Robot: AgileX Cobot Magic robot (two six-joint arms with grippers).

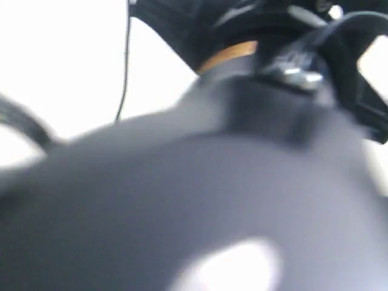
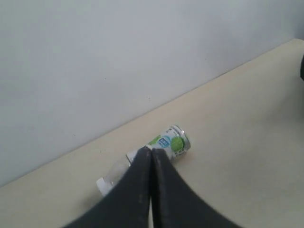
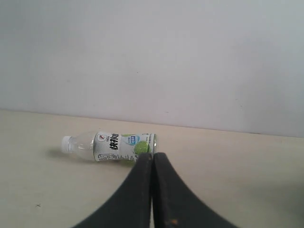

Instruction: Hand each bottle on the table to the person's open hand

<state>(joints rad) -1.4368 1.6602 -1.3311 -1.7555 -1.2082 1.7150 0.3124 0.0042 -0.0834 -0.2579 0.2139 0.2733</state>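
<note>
A clear bottle with a green-white label (image 3: 116,147) and a white cap lies on its side on the pale beige table (image 3: 228,166), close to the wall. The same bottle (image 2: 166,145) shows in the left wrist view, partly hidden behind the fingers. My left gripper (image 2: 151,153) is shut with nothing between its fingers, above the table short of the bottle. My right gripper (image 3: 153,156) is shut and empty too, just short of the bottle's base. The other bottles and the person's open hand are out of view. A blurred dark arm part (image 1: 200,194) fills the exterior view.
A plain pale wall (image 3: 152,57) rises right behind the table's far edge. A thin black cable (image 1: 124,66) hangs in the exterior view. A dark object (image 2: 302,66) peeks in at the edge of the left wrist view.
</note>
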